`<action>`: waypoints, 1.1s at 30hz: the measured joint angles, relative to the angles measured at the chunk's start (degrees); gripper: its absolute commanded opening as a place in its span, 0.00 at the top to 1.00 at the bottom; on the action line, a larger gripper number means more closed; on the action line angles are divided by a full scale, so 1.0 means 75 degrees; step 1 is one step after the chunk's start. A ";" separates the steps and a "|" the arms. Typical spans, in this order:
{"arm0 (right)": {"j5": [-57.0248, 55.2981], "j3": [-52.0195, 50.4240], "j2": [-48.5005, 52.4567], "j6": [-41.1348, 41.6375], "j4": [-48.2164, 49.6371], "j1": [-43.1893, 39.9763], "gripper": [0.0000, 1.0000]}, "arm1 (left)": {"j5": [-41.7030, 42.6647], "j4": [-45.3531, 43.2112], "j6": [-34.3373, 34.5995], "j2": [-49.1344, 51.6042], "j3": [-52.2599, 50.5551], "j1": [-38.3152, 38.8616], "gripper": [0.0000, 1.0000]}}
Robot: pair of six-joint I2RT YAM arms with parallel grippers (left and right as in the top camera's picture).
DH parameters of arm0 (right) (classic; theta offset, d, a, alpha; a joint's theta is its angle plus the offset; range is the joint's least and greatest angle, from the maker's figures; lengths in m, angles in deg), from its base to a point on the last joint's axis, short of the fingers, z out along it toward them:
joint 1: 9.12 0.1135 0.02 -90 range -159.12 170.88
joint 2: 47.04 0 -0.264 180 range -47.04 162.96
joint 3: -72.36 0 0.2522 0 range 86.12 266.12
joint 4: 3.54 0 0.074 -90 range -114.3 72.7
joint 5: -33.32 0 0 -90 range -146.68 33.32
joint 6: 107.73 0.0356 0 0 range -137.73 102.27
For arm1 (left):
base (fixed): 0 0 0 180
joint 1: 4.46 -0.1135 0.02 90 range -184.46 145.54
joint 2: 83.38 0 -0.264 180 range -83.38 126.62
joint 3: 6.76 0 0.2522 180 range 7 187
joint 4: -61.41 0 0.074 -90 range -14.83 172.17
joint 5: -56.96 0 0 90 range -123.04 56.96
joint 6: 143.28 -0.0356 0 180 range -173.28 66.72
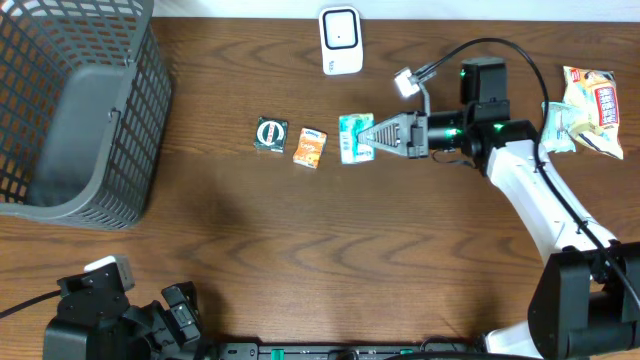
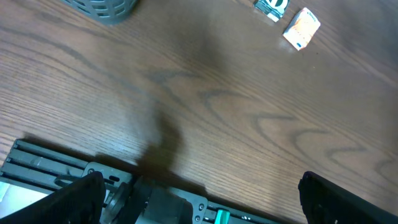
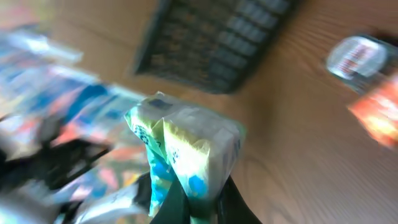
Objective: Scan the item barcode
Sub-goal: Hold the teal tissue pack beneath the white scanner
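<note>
1. The wooden table carries everything. The grey basket on the left is cut off by the frame edge.
2. Your left gripper is spread to its widest over bare wood, gripping nothing.
3. Your right gripper is clamped tight on the green-and-white packet, just beside the orange packet and below the white scanner. It is lifted, not resting.
4. The right wrist view is smeared, so the packet's print is unreadable.
5. The snack bag sits just right of your right arm.
</note>
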 measured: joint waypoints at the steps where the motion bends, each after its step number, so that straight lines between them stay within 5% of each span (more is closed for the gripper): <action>1: -0.0618 0.0000 0.0000 0.0032 -0.0242 0.0105 0.99 | 0.0000 -0.0003 -0.0003 0.0000 0.0000 0.0000 0.02; 9: -0.5645 0.0009 0.0000 0.0052 -0.1177 0.1256 0.99 | 0.0000 0.0000 0.0000 0.0000 0.0000 0.0000 0.02; 16: -0.7819 0.0685 0.0055 -0.0525 -0.1081 0.1402 0.99 | 0.0000 -0.0003 -0.0003 0.0000 0.0000 0.0000 0.02; 27: -0.9416 0.5129 0.2556 -0.1716 -0.1868 0.1454 0.99 | 0.0003 0.0000 0.0000 0.0000 -0.0003 0.0000 0.02; 33: -1.0937 0.6980 0.4304 -0.3165 -0.1204 0.1617 0.99 | 0.0000 -0.0003 -0.0003 0.0000 -0.0003 0.0000 0.02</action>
